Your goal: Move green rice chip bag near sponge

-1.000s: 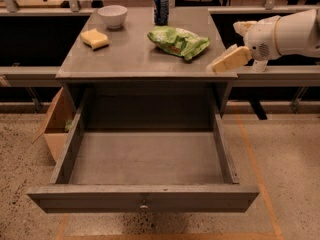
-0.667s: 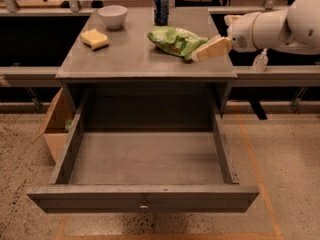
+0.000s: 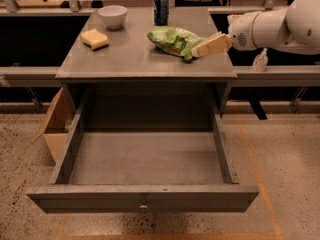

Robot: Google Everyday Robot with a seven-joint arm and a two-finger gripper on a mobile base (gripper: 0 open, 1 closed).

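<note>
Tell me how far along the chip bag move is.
Nothing done yet: the green rice chip bag lies mid-right on the table, well apart from the sponge at the left. In hand: the pincer is at the bag's right end. Left: lifting it, carrying it over, setting it by the sponge.

White rounded arm (image 3: 272,26), tan tapered hand (image 3: 197,50) above tabletop (image 3: 135,59)

A grey cabinet (image 3: 223,91) fills the middle of the frame, with a dull flat tabletop (image 3: 130,59) and a deep drawer (image 3: 145,198) pulled out toward the lower edge. The floor (image 3: 292,149) is speckled beige, and an orange line (image 3: 251,159) runs down the lower right. A cardboard box (image 3: 52,134) stands at the left beside the cabinet. The tool (image 3: 199,50) hovers over the tabletop's right edge, in the upper right.
</note>
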